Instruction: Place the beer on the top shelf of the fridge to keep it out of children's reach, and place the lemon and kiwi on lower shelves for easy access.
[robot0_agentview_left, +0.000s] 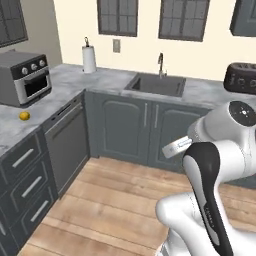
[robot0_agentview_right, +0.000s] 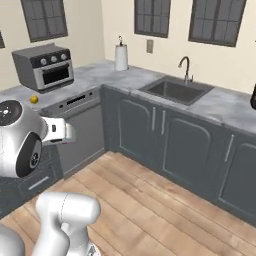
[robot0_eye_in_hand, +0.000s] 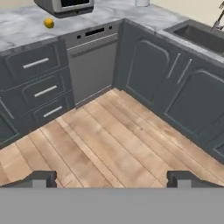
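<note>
Task barely begun, judged from this: lemon (robot0_agentview_left: 24, 116) left on desk (robot0_agentview_left: 65, 80) at frame left. Claw (robot0_eye_in_hand: 112, 178) spread apart, nothing held, floor faced.

the small round yellow-orange lemon (robot0_agentview_left: 24, 116) lies alone on the grey marbled stone bench (robot0_agentview_left: 10, 127), resting on its surface and out in the open, not held by anything. it sits near the bench's front edge, just in front of the small grey toaster oven with knobs (robot0_agentview_left: 24, 77) and apart from it, above the bank of dark grey drawers. in the right base view the lemon (robot0_agentview_right: 34, 99) shows as a small yellow ball at the foot of the same oven, towards its left front corner. in the hand view the lemon (robot0_eye_in_hand: 49, 23) lies on the pale bench top, just below the oven's lower edge, towards its left end.
</note>
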